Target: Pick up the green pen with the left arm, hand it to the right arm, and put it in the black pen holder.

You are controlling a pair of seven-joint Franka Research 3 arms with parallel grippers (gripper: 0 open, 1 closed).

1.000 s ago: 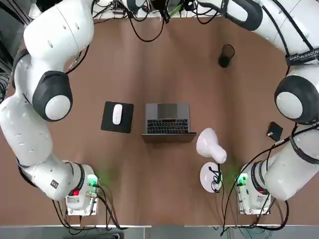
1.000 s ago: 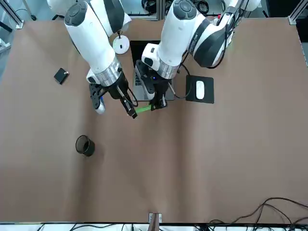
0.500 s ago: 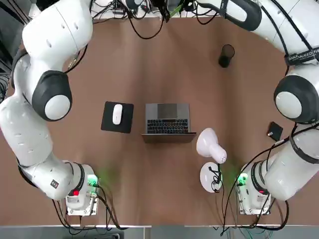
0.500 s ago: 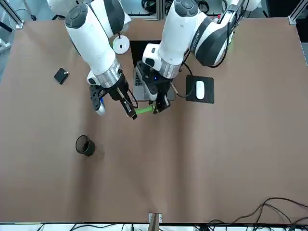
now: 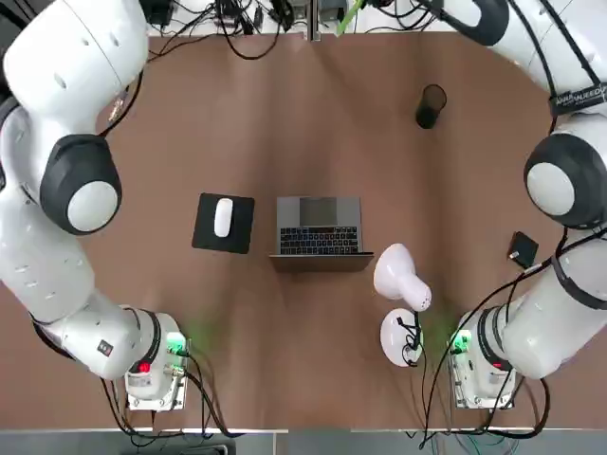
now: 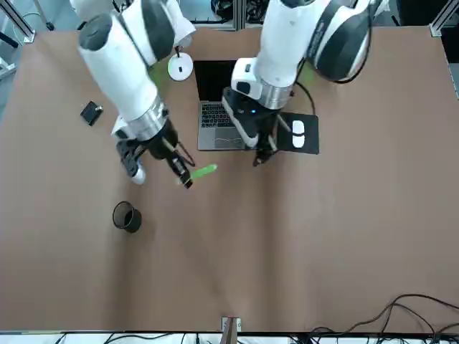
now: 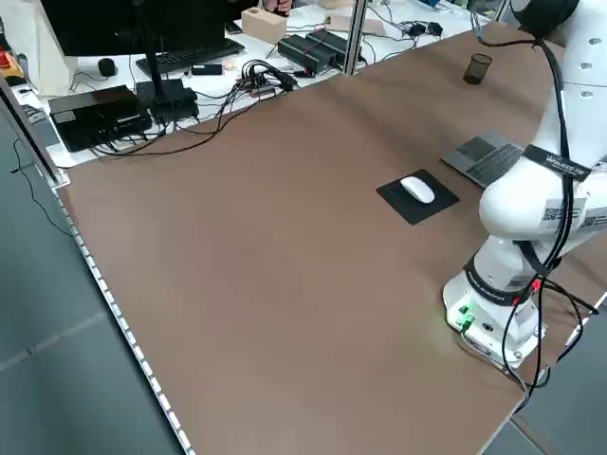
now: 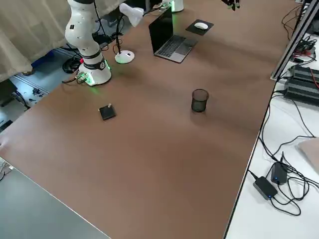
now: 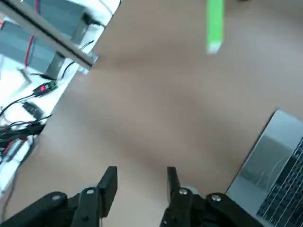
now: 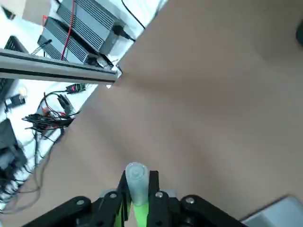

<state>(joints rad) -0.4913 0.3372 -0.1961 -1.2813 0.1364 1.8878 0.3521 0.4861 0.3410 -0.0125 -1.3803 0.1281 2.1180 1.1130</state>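
The light-green pen (image 6: 204,171) hangs level above the table with my right gripper (image 6: 184,178) shut on one end. The right wrist view shows the green pen (image 10: 138,188) clamped between the two fingers. My left gripper (image 6: 259,158) hovers a short way off, by the laptop's front edge, open and empty. In the left wrist view the left gripper (image 9: 140,182) has spread fingers and the green pen (image 9: 214,25) floats well beyond them. The black mesh pen holder (image 6: 127,216) stands upright on the table, below and beside the right gripper; the top view also shows the pen holder (image 5: 430,105).
An open laptop (image 5: 319,226) sits mid-table with a white mouse (image 5: 223,216) on a black pad beside it. A white desk lamp (image 5: 402,284) stands near the right arm's base, and a small flat black square (image 5: 522,250) lies at the right edge. Cables run along the far side.
The left gripper has let go of the pen and drawn back towards the mouse pad. The right gripper, keeping the pen, has moved away towards the pen holder's side.
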